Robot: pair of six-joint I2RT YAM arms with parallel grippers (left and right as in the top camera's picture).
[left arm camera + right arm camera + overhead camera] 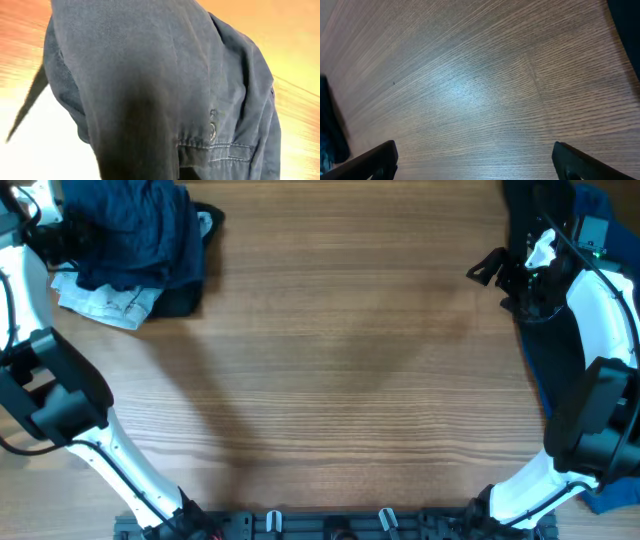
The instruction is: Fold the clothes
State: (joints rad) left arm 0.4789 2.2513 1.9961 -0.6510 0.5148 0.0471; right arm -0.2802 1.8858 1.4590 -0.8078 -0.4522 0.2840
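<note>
The dark navy-blue shorts [135,230] are bunched up at the far left of the table, on top of a light-blue denim garment [105,302] and a black one [180,298]. My left gripper [55,235] is at the left edge of this pile. In the left wrist view the navy fabric [150,75], with a button and a belt loop, hangs right in front of the camera and hides the fingers. My right gripper [490,268] [475,165] is open and empty above bare wood at the far right.
Dark garments [545,350] lie along the right edge under my right arm, with brighter blue cloth [610,498] at the front right corner. A dark cloth edge [627,30] shows in the right wrist view. The wooden table [330,380] lies between the piles.
</note>
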